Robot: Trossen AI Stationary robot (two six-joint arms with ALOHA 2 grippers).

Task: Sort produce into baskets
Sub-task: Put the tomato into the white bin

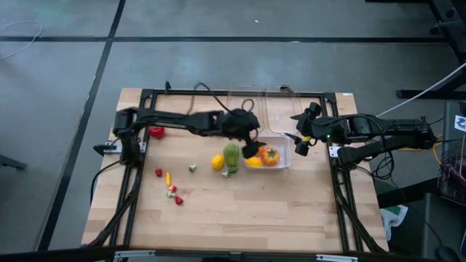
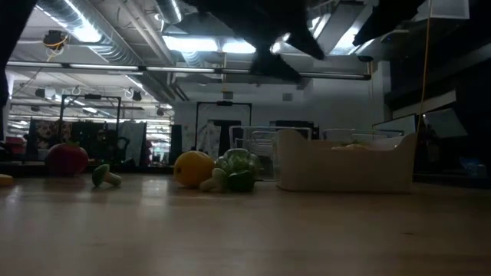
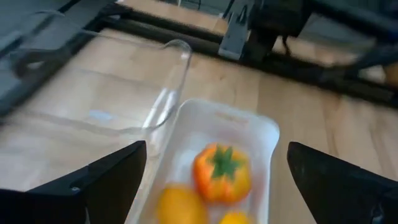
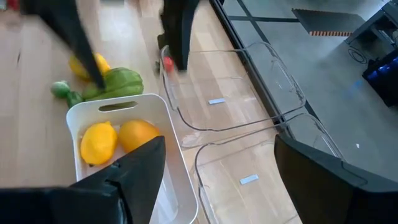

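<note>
High view had the left gripper [image 1: 251, 145] hanging over the far-left end of the whitish basket [image 1: 284, 161], fingers spread wide and holding nothing. Down in that basket sat an orange piece with a green stalk [image 3: 222, 172] and two yellow pieces [image 4: 98, 142], one a lemon, so the drop there looked done.

The right gripper [image 1: 300, 138] waited beside the far-right corner of the same basket, jaws apart and empty. Behind it the two clear baskets [image 1: 244, 109] stood side by side, with nothing showing in either.

Plenty was left on the table: a yellow lemon [image 1: 218, 161] touching the long green ribbed piece [image 1: 231, 155] just left of the whitish basket, a red round piece [image 1: 156, 132] far off by the left arm's base, and a scatter of tiny bits [image 1: 173, 191] toward the near-left.

Doing the step well seemed to call for lifting the left gripper straight up first, so a finger would not catch the basket wall and drag it. The lemon looked the handiest next pick; coming down on its free side would have kept the green piece from being nudged. Both being round, a centred squeeze was the safer bet, or they could roll.
</note>
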